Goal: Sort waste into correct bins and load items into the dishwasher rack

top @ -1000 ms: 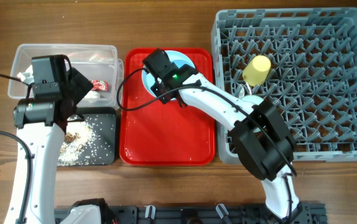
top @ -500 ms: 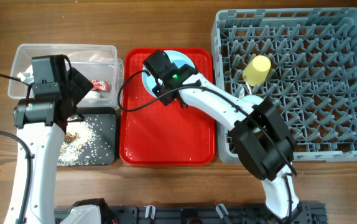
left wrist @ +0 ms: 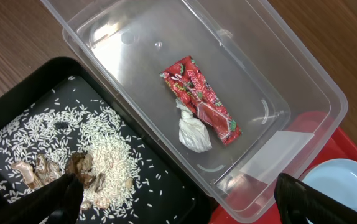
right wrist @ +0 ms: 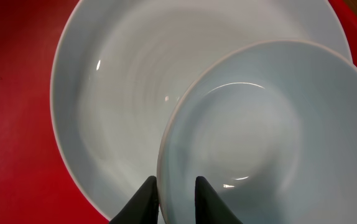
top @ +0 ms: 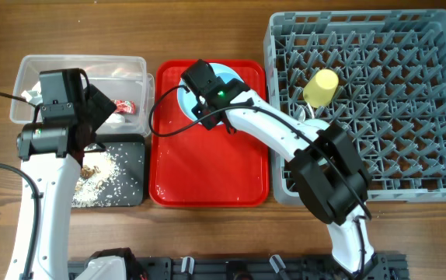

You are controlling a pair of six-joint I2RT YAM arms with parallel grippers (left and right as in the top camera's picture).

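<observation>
Mint green bowl (right wrist: 259,130) sits over the light blue plate (right wrist: 110,106) at 12 o'clock on the red tray (top: 207,171), its rim between the right gripper's still-open fingers. At 9 o'clock the wrapper (left wrist: 200,102) and tissue (left wrist: 193,132) lie in the clear tub (left wrist: 290,81) and the rice (left wrist: 104,149) in the black tray (left wrist: 172,186), beneath the left gripper (left wrist: 185,199), spread wide and empty. With the yellow cup (top: 322,85) in the rack (top: 363,17) at 3 o'clock, bowl and plate seem left to load.
</observation>
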